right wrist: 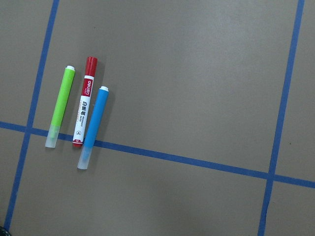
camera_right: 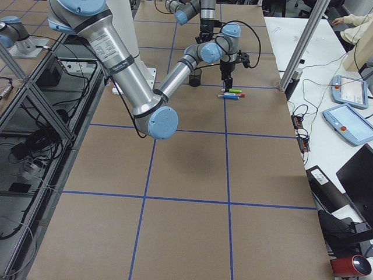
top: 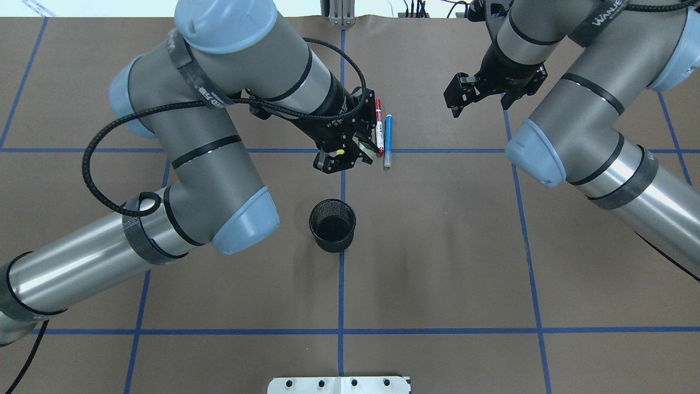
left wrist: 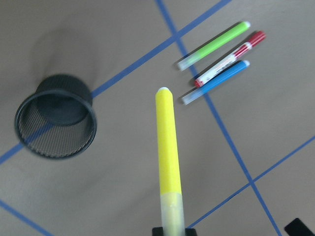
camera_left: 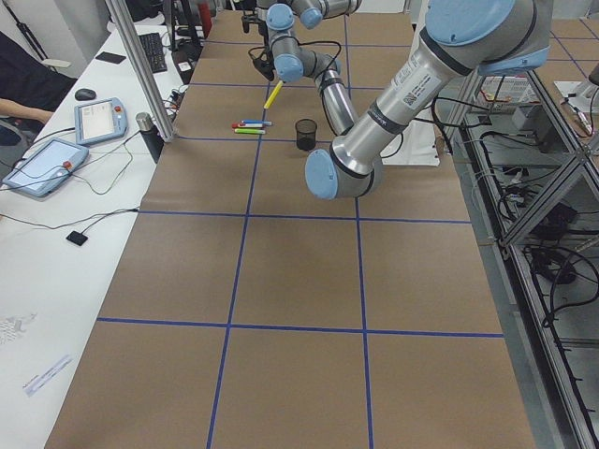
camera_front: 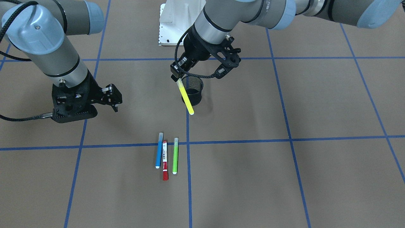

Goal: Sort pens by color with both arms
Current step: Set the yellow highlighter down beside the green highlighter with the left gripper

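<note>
Left arm (top: 208, 153): it reaches in over the desk and passes above and to the left of the black mesh cup (top: 333, 245).
Left gripper (camera_front: 177, 75): it hangs just past the cup, on the side away from the robot base. The jaws are closed tight on the pale cap end of the yellow pen (camera_front: 185, 96).
Yellow pen: it is held up off the desk and slanted. Its free end points down and away from the cup. In the left wrist view the cup is to the left of the pen.
Black mesh cup: it stands upright on a blue tape line.
Green pen (camera_front: 175, 155): it lies flat on the desk, farther from the robot base than the cup, just beside the red pen (camera_front: 165, 161) with a thin gap.
Red pen: it has a white label and lies between the green pen and the blue pen (camera_front: 159, 154), almost parallel to both.
Blue pen: it touches the red pen along one part, on the far side of the cup like the other two.
Right gripper (top: 457, 98): it is over the desk, well apart from the cup, to the right of the three pens. Its jaws are wide open.
Right arm (top: 574, 126): it comes in from the right, well apart from the cup.
Desk (camera_front: 316, 174): brown cover with a grid of blue tape; one line runs under the cap ends of the three lying pens.
</note>
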